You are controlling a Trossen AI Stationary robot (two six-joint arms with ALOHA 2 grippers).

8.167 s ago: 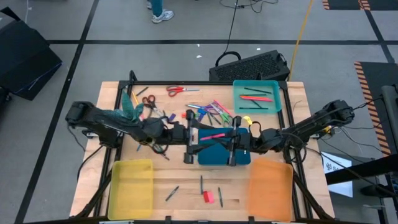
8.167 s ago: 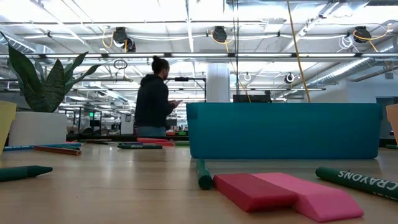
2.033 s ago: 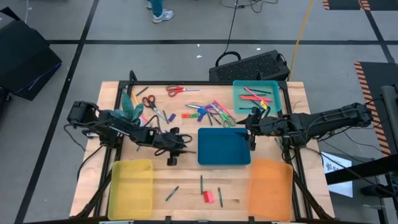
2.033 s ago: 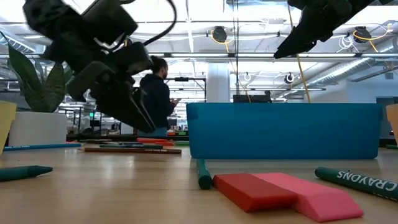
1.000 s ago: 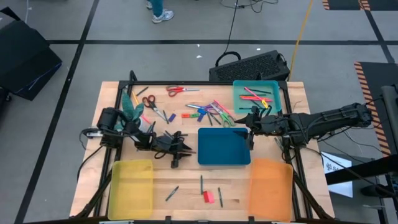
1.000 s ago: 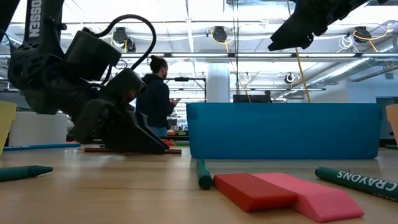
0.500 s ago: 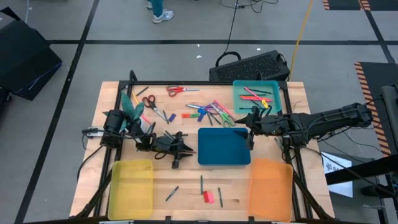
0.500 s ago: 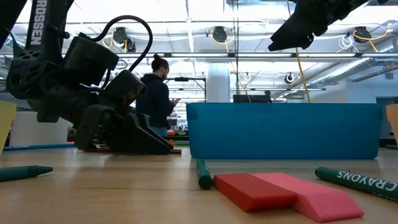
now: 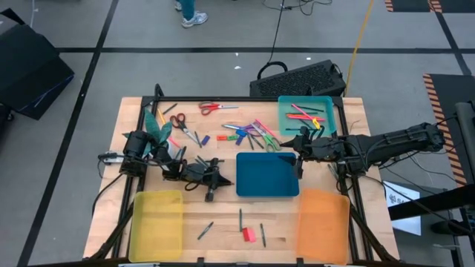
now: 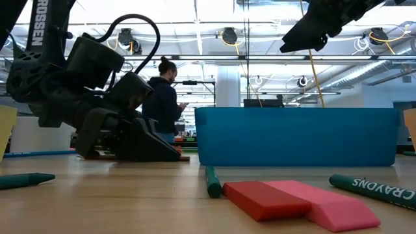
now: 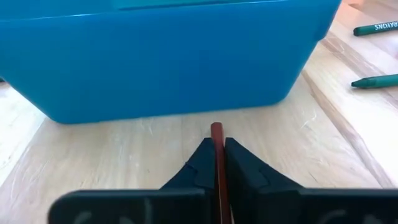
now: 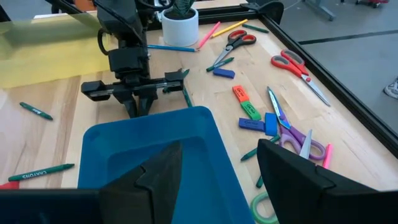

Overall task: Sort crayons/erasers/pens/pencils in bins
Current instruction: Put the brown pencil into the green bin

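On table — four bins [image 9: 267, 175], several erasers [image 9: 249, 235]

Left claw [image 9: 216, 180] beside blue bin [image 9: 267, 175]

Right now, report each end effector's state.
Left end effector: shut on a thin reddish-brown stick, low at the table.
Right end effector: open, empty, above the blue bin.
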